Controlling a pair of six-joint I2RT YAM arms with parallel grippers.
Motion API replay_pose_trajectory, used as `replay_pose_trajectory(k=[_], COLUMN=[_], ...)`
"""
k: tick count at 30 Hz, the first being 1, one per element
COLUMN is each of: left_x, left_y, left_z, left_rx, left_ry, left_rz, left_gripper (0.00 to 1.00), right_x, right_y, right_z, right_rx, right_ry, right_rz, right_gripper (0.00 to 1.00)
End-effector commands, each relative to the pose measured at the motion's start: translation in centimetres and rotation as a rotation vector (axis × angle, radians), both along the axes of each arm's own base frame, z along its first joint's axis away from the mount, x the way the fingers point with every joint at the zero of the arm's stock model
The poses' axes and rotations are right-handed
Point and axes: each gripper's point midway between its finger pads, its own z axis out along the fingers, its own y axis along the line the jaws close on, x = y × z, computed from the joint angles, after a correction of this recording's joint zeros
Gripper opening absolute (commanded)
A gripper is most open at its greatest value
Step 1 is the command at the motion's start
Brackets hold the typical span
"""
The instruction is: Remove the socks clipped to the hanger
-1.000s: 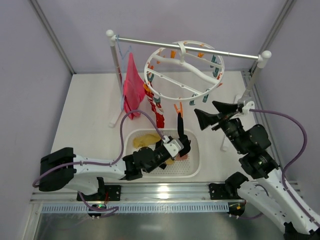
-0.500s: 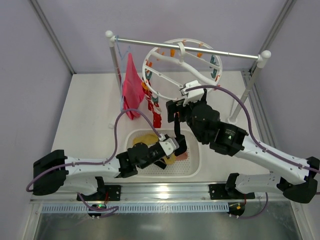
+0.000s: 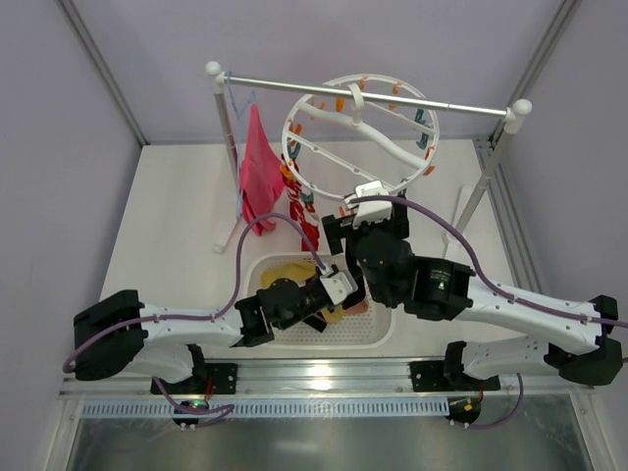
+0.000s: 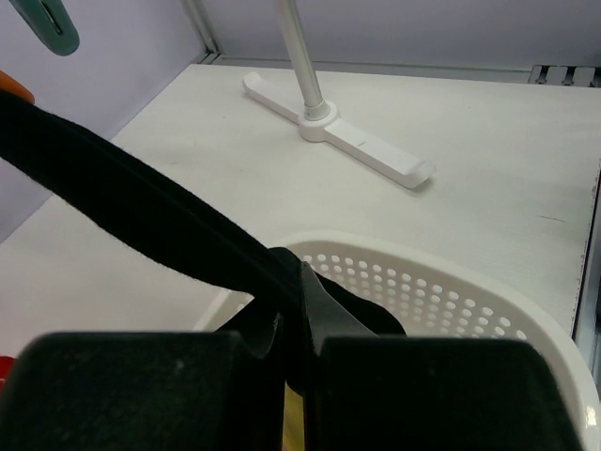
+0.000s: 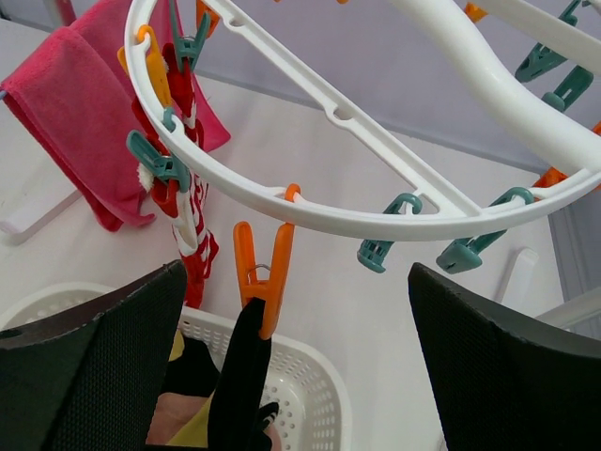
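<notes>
Nearest, at the front of the bench (image 4: 470,122): left jaws pressed together on the lower end of the black sock (image 4: 122,211), a dark knit with a faintly fuzzy edge, pulled taut as a flat band up and away to the left; just beneath, the white perforated basket (image 4: 451,282), hard glossy plastic with a rounded rim and rows of small round holes; inside it a mustard yellow sock (image 3: 287,269) lying slack, plus a patch of pale pink beside it, too hidden to name with certainty.

Next out: right jaws spread wide, matt black with finely grained pads, flanking but not touching the orange clip (image 5: 263,272); that clip a smooth plastic peg, biting the top of the black sock and hanging from the hanger (image 5: 376,221); hanger a round white ring of glossy moulded plastic with spokes and slots along the rim, teal clips (image 5: 380,249) dangling empty on the near arc.

Leftward on the same ring: red-and-white striped sock (image 5: 192,216), soft knit, bunched under several clips; count unclear.

Farther: magenta cloth (image 5: 75,122), towel-like, draped from the rack (image 3: 471,105) of metal rail on white posts.

Judged partway through: at least one sock already in the basket; black sock gripped but not yet freed from its peg; striped fabric untouched; so at least two releases left, as far as visible.
</notes>
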Motion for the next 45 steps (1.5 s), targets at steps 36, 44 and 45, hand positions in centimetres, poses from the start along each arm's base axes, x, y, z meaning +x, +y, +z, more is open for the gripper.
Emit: replay_pose_trajectory(k=[36, 44, 45], left_x=[-2.2, -1.9, -1.9], left_y=[-0.7, -0.1, 0.1], left_z=[0.8, 1.0, 1.2], left_rx=[-0.028, -0.025, -0.022], left_ry=[0.008, 0.065, 0.085], left_rz=[-0.120, -0.077, -0.070], left_gripper=[0.00, 0.00, 0.00], right_x=[4.2, 3.6, 3.5], right_y=[0.1, -0.5, -0.6], right_z=[-2.7, -3.0, -3.0], right_rx=[-0.074, -0.013, -0.004], right_ry=[-0.044, -0.047, -0.048], right_rz=[-0.125, -0.097, -0.093], right_gripper=[0.04, 0.92, 0.95])
